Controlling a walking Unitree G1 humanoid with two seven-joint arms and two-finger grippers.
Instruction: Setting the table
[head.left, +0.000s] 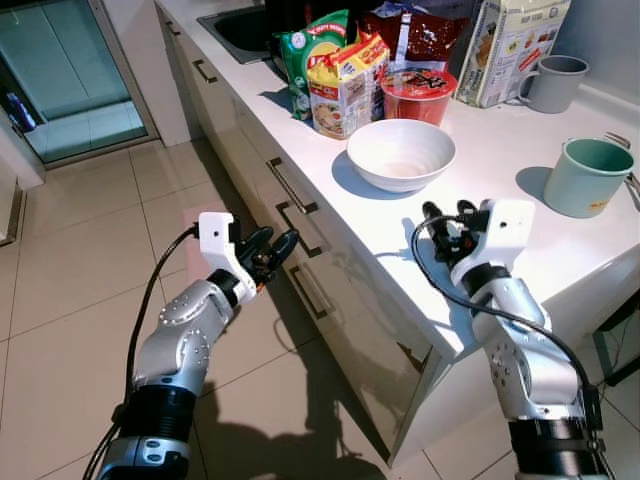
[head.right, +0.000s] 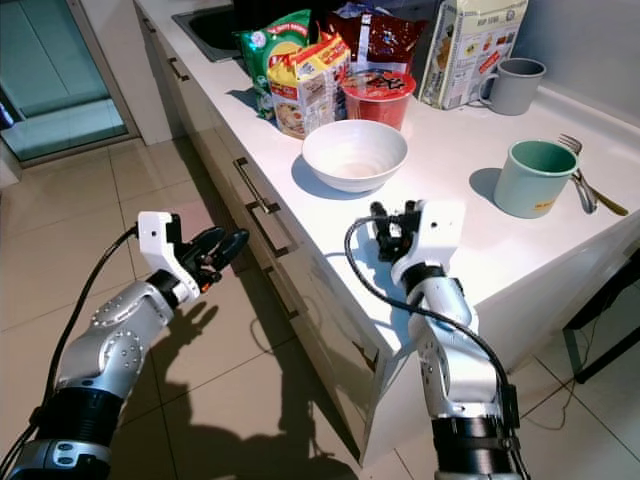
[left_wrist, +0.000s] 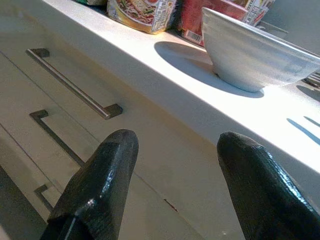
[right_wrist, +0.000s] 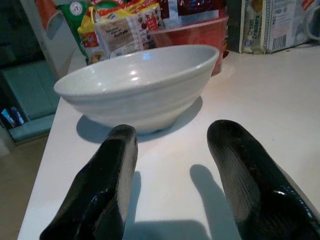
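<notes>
A white bowl (head.left: 401, 153) stands empty on the white counter (head.left: 520, 240), in front of the noodle packets. My right gripper (head.left: 445, 217) hovers over the counter just short of the bowl (right_wrist: 140, 85), open with nothing between its fingers. A teal mug (head.left: 587, 177) stands to the right, a grey mug (head.left: 552, 82) behind it, and a fork (head.right: 585, 187) lies beside the teal mug. My left gripper (head.left: 272, 247) is off the counter's edge, in front of the drawer handles (left_wrist: 75, 90), open and empty.
Noodle packets (head.left: 345, 85), a red instant noodle cup (head.left: 418, 95), snack bags and a carton (head.left: 510, 45) crowd the back of the counter. A sink (head.left: 240, 28) lies at the far end. Tiled floor (head.left: 80, 290) spreads to the left, with a glass door beyond.
</notes>
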